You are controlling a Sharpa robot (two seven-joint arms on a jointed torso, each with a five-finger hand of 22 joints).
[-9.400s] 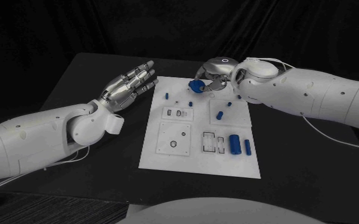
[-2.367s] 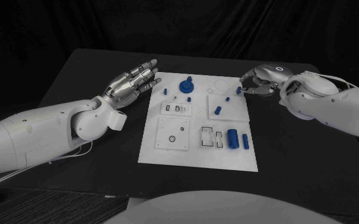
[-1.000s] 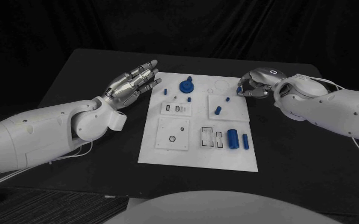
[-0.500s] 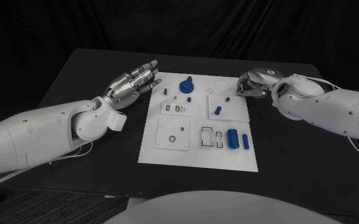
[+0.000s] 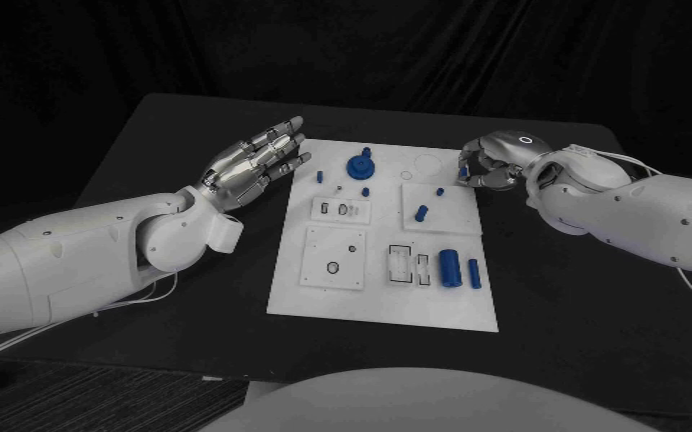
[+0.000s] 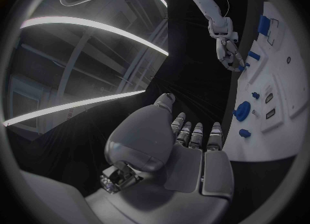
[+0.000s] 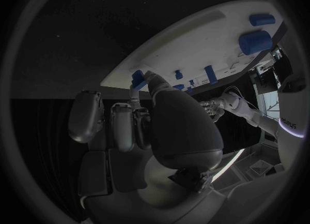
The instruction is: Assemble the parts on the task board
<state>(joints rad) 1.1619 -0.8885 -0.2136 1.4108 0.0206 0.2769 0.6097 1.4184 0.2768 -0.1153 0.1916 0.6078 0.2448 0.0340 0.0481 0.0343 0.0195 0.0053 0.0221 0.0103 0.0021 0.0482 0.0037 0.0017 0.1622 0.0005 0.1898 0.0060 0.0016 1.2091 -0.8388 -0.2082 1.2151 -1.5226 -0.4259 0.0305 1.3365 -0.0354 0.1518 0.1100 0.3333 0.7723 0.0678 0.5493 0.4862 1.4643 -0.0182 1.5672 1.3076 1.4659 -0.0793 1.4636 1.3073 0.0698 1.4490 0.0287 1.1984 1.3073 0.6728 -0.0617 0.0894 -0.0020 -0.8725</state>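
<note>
R hand (image 5: 488, 162) fingers at small blue part (image 5: 463, 173), board (image 5: 378, 302) edge.

No readable text, labels, numbers or signs except part of a logo on the robot

A robotics lab or test cell, by its look: a black bench (image 5: 173, 142) backed by black curtains (image 5: 361, 22), a white task board (image 5: 378, 297) with small blue parts (image 5: 450, 273), and long ceiling light strips (image 6: 90, 25) overhead.
</note>
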